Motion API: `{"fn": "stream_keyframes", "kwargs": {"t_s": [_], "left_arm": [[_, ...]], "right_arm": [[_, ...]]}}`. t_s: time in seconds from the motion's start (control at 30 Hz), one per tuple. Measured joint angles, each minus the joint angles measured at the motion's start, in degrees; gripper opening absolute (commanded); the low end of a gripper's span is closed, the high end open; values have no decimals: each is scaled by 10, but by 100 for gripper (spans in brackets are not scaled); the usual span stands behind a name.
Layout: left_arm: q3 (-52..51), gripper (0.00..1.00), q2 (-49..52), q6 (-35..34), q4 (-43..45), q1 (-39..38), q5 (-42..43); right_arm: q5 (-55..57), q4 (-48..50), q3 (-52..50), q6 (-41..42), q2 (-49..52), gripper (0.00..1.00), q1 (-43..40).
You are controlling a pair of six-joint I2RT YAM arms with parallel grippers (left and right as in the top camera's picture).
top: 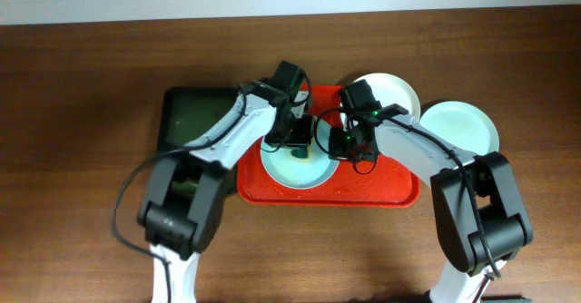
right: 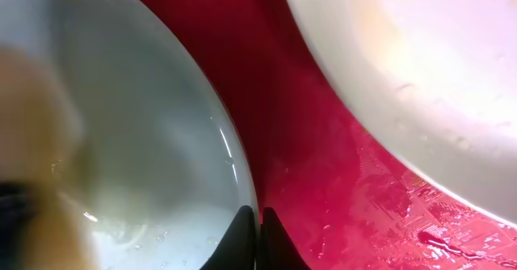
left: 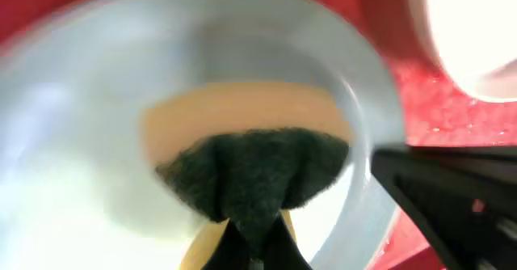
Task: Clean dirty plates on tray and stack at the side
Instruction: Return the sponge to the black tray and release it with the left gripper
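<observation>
On the red tray [top: 381,194] lies a pale blue plate [top: 277,162]. My left gripper [top: 298,144] is shut on a dark green scouring sponge [left: 254,169], which is over the plate. At the plate's right rim my right gripper [top: 349,151] is shut, one finger inside the rim [right: 242,181] and one outside. A white plate [top: 390,90] rests on the tray's far right corner. A pale mint green plate [top: 460,126] sits on the table to the right of the tray.
A dark green tray [top: 186,117] lies left of the red tray, under my left arm. In the right wrist view, wet red tray floor [right: 323,157] separates the blue plate from the white plate [right: 420,60]. Brown tabletop surrounds everything.
</observation>
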Motion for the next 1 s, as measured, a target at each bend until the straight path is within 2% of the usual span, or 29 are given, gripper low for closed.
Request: {"fn": "stream_keyframes", "kwargs": {"t_s": [0.13,0.2,0.37,0.57,0.77,1.0], "left_arm": [[0,0,-148,0,-68,19,-113],[3,0,-184,0,-109,30,-182],[2,0,-175,1,-162,83,-266],[0,0,-175,3,-166,174,-283],[-80,0,-174,9,-116,209,-283],[-203,0,-173,24,18,209,-283]], "right_arm": [[0,0,0,0,0,4,0],[0,0,0,0,0,4,0],[0,1,0,0,0,4,0],[0,1,0,0,0,4,0],[0,1,0,0,0,4,0],[0,1,0,0,0,4,0]]}}
